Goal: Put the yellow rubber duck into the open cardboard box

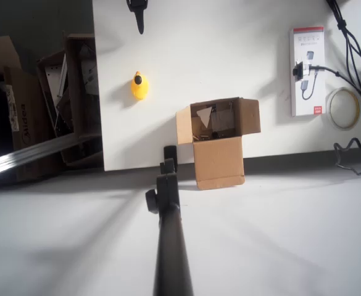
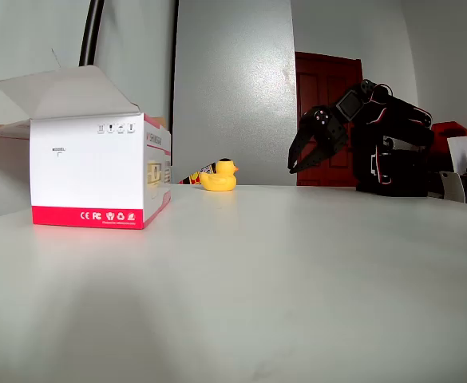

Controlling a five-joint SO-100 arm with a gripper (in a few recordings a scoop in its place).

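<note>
The yellow rubber duck [image 1: 139, 86] stands on the white table, left of centre in the overhead view; in the fixed view the duck [image 2: 219, 175] sits far back on the tabletop. The cardboard box [image 1: 217, 139] stands open near the table's lower edge, to the right of and below the duck, with its flaps spread. My black gripper [image 1: 141, 23] pokes in at the top edge, above the duck and apart from it. In the fixed view the gripper [image 2: 292, 166] hangs above the table right of the duck, pointing down, shut and holding nothing.
A white and red retail box [image 1: 307, 71] lies at the right, with a tape roll [image 1: 344, 108] and black cables [image 1: 353, 43] beside it. A black pole [image 1: 168, 234] rises beside the cardboard box. Darker cartons [image 1: 69, 98] sit off the table's left edge.
</note>
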